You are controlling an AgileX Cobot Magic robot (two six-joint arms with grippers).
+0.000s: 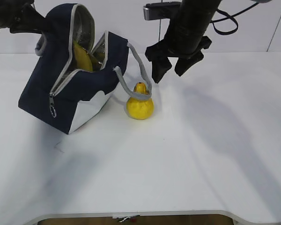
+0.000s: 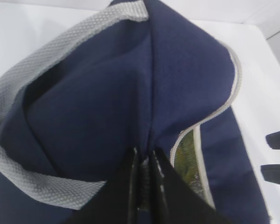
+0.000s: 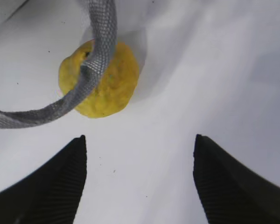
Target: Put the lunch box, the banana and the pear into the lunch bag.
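Navy fabric lunch bag [image 1: 75, 89] tilted open on white worktop [image 1: 178, 159], left claw [image 2: 143, 186] pinched shut on its top fabric, banana [image 1: 83, 57] inside, pear [image 1: 140, 104] beside the bag under a grey handle [image 1: 139, 70], right claw [image 1: 171, 70] spread wide, empty, above the pear.

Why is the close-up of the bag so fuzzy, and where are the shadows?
Left wrist view: the bag sits too close to the lens, so its cloth blurs. Right wrist view: the pear casts a soft shadow up and right. Exterior view: faint arm shadows cross the table.
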